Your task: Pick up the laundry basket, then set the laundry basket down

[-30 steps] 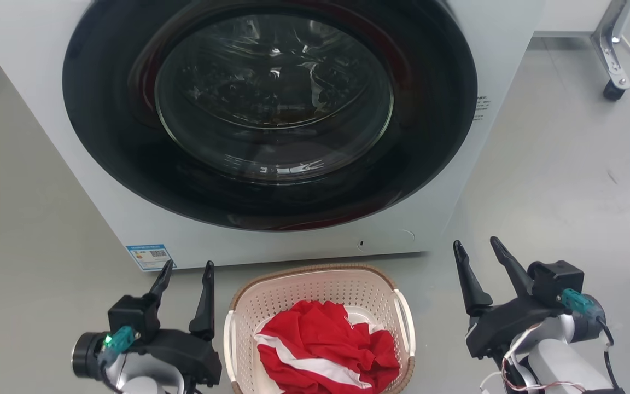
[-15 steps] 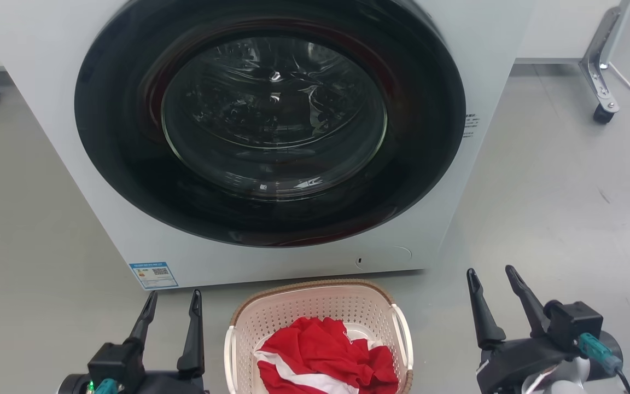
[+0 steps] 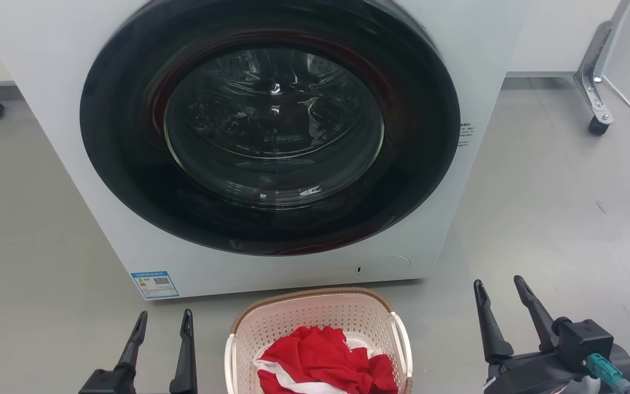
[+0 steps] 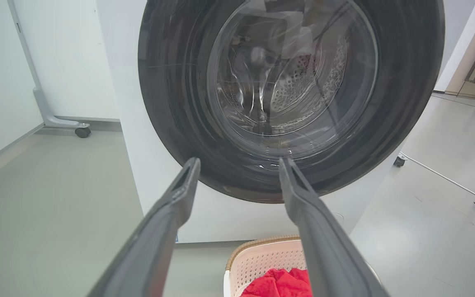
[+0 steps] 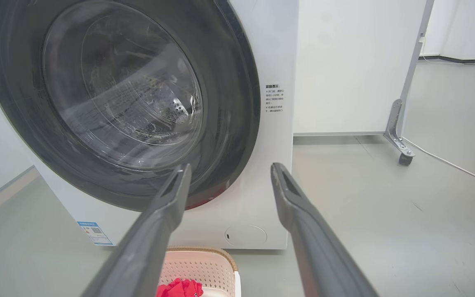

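At lower left of the head view, the left gripper (image 3: 164, 314) stands with fingers apart, empty, lower in frame than a second ago. At bottom centre, the laundry basket (image 3: 315, 317) sits before the washer (image 3: 271, 148), also lower, so the camera moved. At lower right, the right gripper (image 3: 498, 282) is spread, empty. Pickup hasn't begun.

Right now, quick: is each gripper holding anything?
Left gripper: open, holding nothing.
Right gripper: open, holding nothing.
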`<state>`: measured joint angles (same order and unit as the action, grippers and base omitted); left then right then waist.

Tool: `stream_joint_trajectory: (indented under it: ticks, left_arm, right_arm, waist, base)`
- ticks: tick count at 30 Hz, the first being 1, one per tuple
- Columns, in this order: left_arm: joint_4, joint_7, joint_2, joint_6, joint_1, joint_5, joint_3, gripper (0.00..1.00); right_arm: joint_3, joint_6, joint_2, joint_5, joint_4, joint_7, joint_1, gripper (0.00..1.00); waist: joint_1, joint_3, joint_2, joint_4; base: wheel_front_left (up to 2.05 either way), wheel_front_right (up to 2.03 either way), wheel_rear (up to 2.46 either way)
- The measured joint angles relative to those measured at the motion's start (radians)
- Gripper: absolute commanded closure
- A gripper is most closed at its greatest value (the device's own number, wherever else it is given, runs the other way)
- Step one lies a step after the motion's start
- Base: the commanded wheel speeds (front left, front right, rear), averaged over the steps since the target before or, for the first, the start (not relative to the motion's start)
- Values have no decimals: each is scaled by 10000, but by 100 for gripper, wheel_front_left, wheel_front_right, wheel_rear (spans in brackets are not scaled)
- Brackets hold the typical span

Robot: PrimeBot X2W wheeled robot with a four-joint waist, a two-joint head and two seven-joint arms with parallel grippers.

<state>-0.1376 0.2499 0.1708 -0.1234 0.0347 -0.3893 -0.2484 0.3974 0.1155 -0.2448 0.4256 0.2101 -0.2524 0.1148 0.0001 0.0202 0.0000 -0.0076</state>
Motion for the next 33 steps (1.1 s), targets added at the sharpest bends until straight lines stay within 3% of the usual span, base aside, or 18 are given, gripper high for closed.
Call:
stream_joint_trajectory:
  ticks: [22, 23, 33]
  left_arm:
    - [431, -548, -232, -10, 356, 479, 297, 0]
    - [431, -562, -238, -10, 358, 495, 299, 100]
    - [-31, -711, -343, 104, 512, 88, 412, 100]
  right_arm:
    - [-387, 79, -23, -568, -558, 0, -492, 0]
    - [-393, 79, -19, -570, -556, 2, -495, 100]
    - [-583, -15, 221, -198, -136, 199, -803, 100]
  waist:
    - [0, -183, 0, 89]
    - [0, -185, 0, 95]
    - [0, -184, 0, 93]
  base:
    - [0, 0, 0]
    - [0, 0, 0]
    - [0, 0, 0]
